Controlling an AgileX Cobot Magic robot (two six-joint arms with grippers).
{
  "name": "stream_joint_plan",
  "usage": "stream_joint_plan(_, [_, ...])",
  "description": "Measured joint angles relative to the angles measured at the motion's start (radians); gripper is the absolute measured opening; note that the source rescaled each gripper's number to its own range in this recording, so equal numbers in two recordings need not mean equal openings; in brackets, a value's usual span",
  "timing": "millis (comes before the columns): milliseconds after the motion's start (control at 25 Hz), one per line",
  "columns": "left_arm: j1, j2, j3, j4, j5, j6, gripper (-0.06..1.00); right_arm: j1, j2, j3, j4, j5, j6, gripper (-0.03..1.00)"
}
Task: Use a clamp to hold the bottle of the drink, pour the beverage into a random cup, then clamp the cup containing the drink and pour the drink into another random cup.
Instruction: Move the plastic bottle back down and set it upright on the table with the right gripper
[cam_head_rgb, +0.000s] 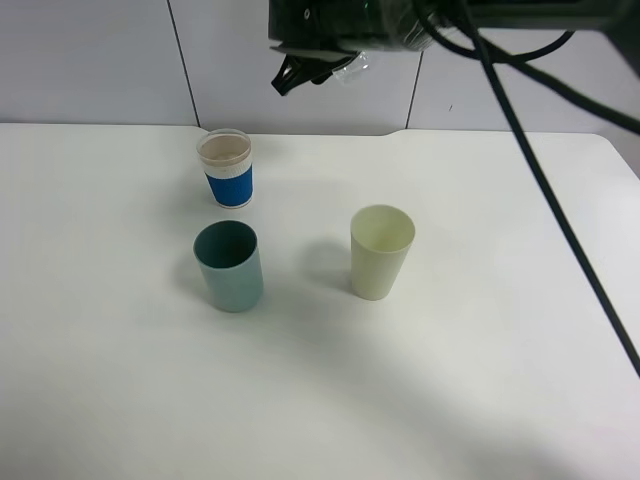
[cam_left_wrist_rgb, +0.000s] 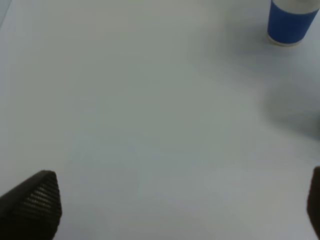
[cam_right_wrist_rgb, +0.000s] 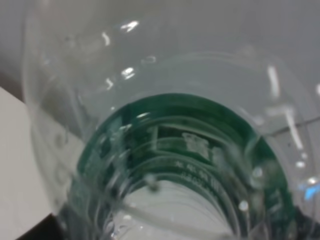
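My right gripper (cam_head_rgb: 298, 72) hangs high over the back of the table, shut on the bottle (cam_head_rgb: 352, 66), of which only a clear tip shows there. The right wrist view is filled by the bottle (cam_right_wrist_rgb: 175, 165), clear plastic with a dark green label. I cannot make out the beverage. The blue-banded white cup (cam_head_rgb: 229, 170) stands below and left of that gripper. The teal tumbler (cam_head_rgb: 230, 265) stands in front of it. My left gripper (cam_left_wrist_rgb: 175, 210) is open high over bare table, with the blue cup (cam_left_wrist_rgb: 290, 22) far ahead of it. It is out of the exterior view.
A pale yellow-green tumbler (cam_head_rgb: 381, 250) stands right of the teal one. Black cables (cam_head_rgb: 545, 180) from the right arm cross above the table's right side. The white table (cam_head_rgb: 120, 380) ends at a grey wall behind and at an edge on the right.
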Motion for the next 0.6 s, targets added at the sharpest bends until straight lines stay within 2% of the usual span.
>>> stream_joint_plan(400, [0.0,0.0,0.0,0.0,0.0,0.0,1.0,-0.03,-0.094,0.003,0.17,-0.039,0.01,0.01])
stream_joint_plan(520, [0.0,0.0,0.0,0.0,0.0,0.0,1.0,-0.039,-0.14,0.05,0.208,-0.107,0.01,0.01])
stream_joint_plan(600, [0.0,0.0,0.0,0.0,0.0,0.0,1.0,-0.053,-0.189,0.104,0.234,-0.185,0.01,0.01])
